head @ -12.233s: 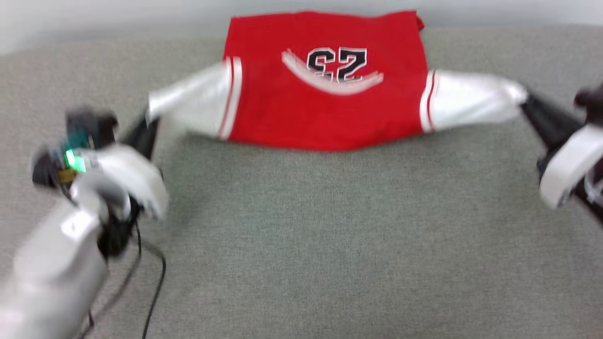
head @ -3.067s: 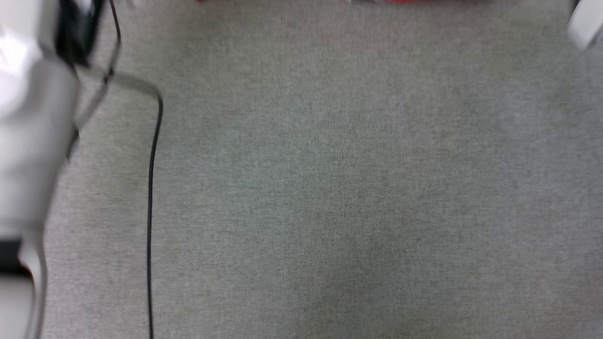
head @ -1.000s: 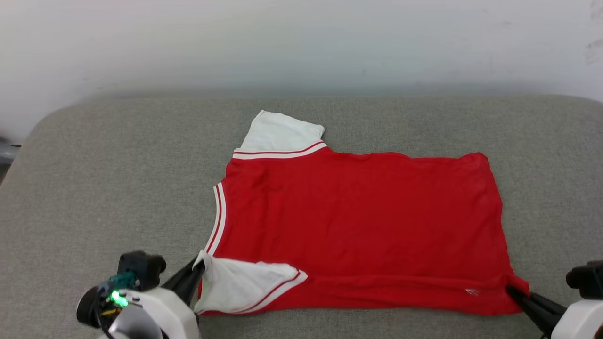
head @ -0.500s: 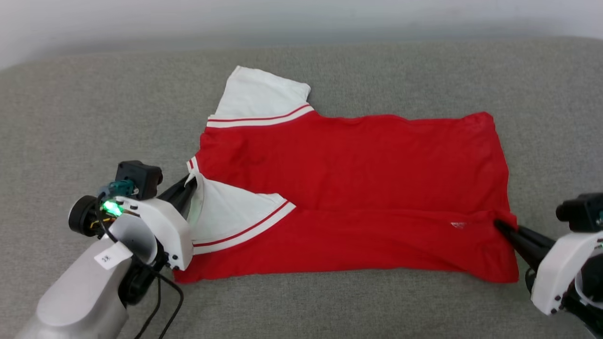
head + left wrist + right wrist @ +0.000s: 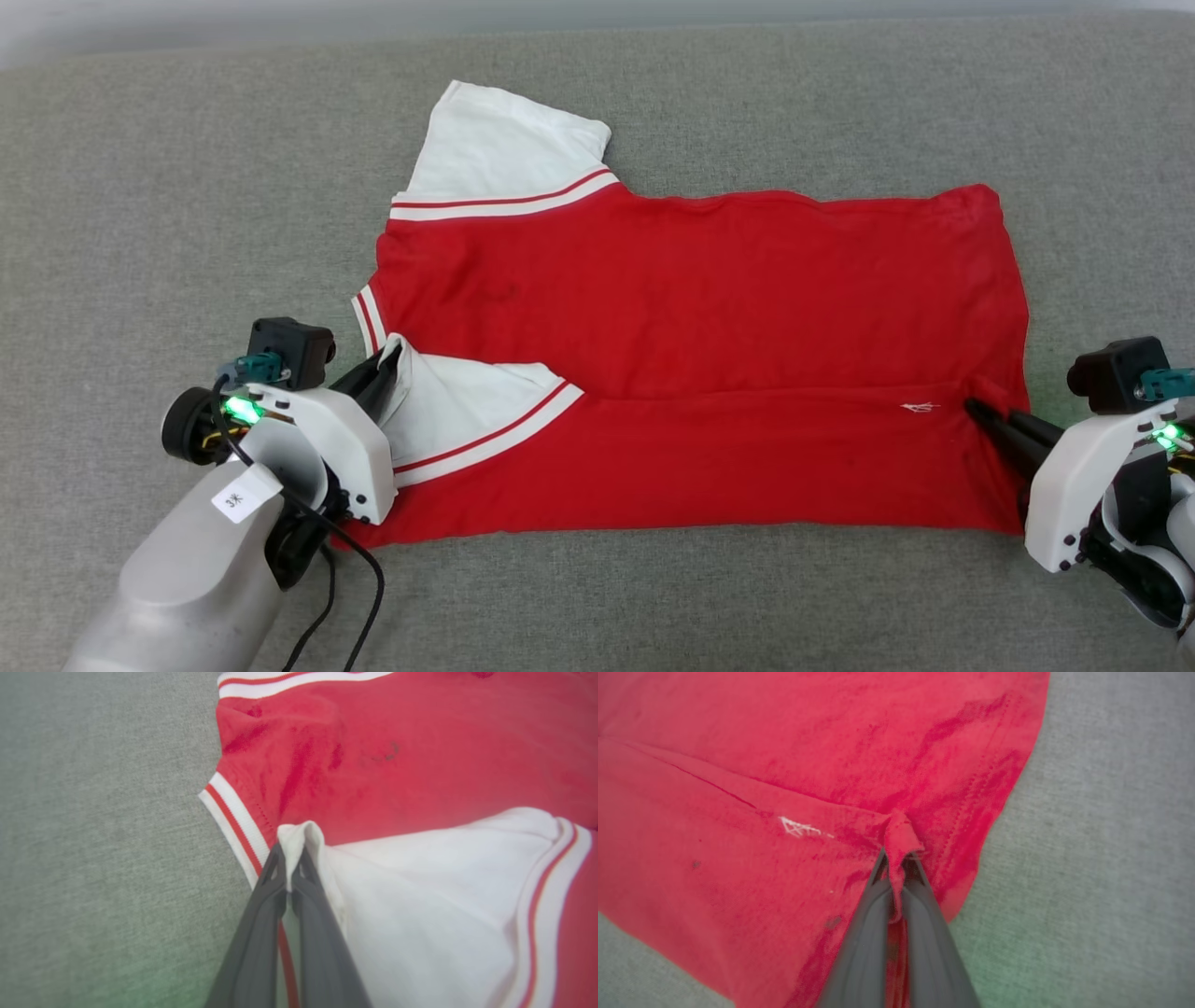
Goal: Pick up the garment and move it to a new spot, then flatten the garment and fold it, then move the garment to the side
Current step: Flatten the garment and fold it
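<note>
I see the garment (image 5: pixel 709 317) flat at the centre of the upholstered surface (image 5: pixel 187 187), its length running left to right: neck end left, hem right. The far sleeve (image 5: pixel 504 149) projects behind the body at the left. The near strip is folded onto the body, with the near sleeve (image 5: pixel 467 411) on top. The left pincer (image 5: pixel 392 359) sits at the left end, clamped on that sleeve's tip (just beside the neck trim (image 5: pixel 367 317)). The right pincer (image 5: pixel 976 411) grips the folded hem corner at the right end. A cable (image 5: pixel 359 597) lies before the garment's left corner.
</note>
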Robot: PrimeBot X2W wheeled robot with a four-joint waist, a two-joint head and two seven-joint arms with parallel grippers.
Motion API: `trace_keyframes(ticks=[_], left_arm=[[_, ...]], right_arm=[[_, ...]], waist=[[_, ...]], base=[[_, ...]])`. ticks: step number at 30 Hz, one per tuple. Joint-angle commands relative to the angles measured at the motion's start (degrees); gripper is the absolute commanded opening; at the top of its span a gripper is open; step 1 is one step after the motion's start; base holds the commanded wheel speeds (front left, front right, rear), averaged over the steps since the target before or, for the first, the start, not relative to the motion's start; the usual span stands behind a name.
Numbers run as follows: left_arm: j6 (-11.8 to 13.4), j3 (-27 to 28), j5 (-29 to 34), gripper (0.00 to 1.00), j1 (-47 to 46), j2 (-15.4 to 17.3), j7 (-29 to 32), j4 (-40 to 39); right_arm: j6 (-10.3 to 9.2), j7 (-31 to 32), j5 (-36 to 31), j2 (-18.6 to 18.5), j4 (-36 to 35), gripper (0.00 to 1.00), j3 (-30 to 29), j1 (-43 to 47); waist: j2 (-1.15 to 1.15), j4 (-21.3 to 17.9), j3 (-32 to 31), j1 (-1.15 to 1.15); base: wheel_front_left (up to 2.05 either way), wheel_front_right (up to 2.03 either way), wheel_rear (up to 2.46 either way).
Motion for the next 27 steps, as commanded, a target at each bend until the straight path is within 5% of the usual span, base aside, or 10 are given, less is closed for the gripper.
trace_keyframes(ticks=[1, 2, 3, 4, 14, 27], left_arm=[[-0.3, -0.7, 0.0, 0.0, 0.5, -0.8, -0.2, 1.9], [-0.3, -0.6, -0.2, 0.0, 0.3, -1.1, -1.0, 2.5], [-0.4, -0.6, -0.2, 0.24, 0.0, -1.2, -1.5, 3.3], [-0.4, -0.7, 0.0, 1.0, -0.3, -1.3, -2.1, 4.0], [-1.0, -1.2, 0.4, 1.0, -3.7, 0.5, -1.6, 1.6], [-1.6, -5.6, -7.2, 1.0, -7.7, 5.7, 29.0, -10.4]], right_arm=[[-0.09, -0.6, 0.6, 0.7, 1.2, 0.0, 0.8, -0.3], [-0.09, -1.2, 1.0, 0.8, 1.6, 0.0, 1.0, -0.4], [-0.09, -1.8, 1.3, 0.7, 2.0, 0.43, 1.3, -0.5], [-0.08, -2.5, 1.5, 0.4, 2.2, 1.0, 1.3, -0.4], [-0.08, -7.9, 2.9, -2.7, -0.7, 1.0, -1.7, 5.5], [-0.08, -5.4, 0.2, -1.9, -5.4, 1.0, -7.1, 10.8]], waist=[[0.0, 0.3, -0.5, -0.01], [0.0, 0.4, -0.8, -0.01], [0.0, 0.6, -1.3, -0.01], [0.0, 0.8, -1.9, -0.01], [0.0, 3.4, -8.0, -0.01], [0.0, 4.2, -11.1, -0.01]], base=[[0.0, 0.0, 0.0], [0.0, 0.0, 0.0], [0.0, 0.0, 0.0], [0.0, 0.0, 0.0], [0.0, 0.0, 0.0], [0.0, 0.0, 0.0]])
